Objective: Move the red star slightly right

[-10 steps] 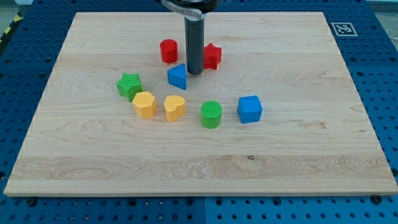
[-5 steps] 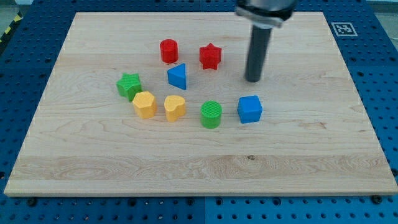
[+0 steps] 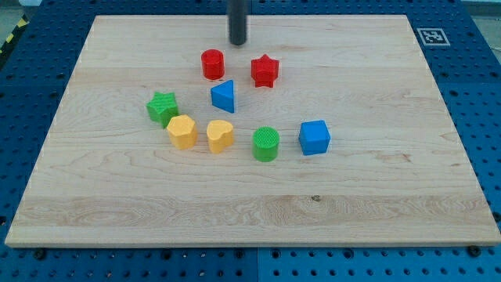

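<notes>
The red star (image 3: 265, 70) sits on the wooden board (image 3: 376, 180) in the upper middle of the view. My tip (image 3: 237, 42) is above and to the left of it, a short way off and not touching it. The tip is also above and to the right of the red cylinder (image 3: 212, 64), which stands to the star's left. The blue triangular block (image 3: 224, 96) lies below and between the two red blocks.
A green star (image 3: 162, 107), a yellow hexagonal block (image 3: 182, 131), a yellow heart-shaped block (image 3: 220, 135), a green cylinder (image 3: 266, 144) and a blue cube (image 3: 315, 137) form an arc below. A fiducial marker (image 3: 431, 36) is at the board's top right corner.
My tip went from between the blue triangle and red star to the right of the star, then to the top, above the two red blocks. The red star sits about where it was.
</notes>
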Available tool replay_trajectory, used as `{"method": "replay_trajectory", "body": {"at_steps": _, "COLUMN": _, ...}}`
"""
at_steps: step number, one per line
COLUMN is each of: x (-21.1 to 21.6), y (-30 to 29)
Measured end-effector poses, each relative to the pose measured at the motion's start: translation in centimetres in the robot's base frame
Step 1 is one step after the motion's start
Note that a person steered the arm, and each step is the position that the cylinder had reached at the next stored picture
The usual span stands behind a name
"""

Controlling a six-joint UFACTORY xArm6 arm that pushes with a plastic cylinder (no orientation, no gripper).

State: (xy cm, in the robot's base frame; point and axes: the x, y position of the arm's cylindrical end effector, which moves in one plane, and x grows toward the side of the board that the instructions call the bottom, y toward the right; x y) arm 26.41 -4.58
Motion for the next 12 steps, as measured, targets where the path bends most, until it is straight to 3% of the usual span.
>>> {"method": "replay_trajectory", "body": {"at_steps": 8, "x": 7.2, "y": 2.1}}
{"method": "replay_trajectory", "body": {"at_steps": 12, "x": 8.0, "y": 6.5}}
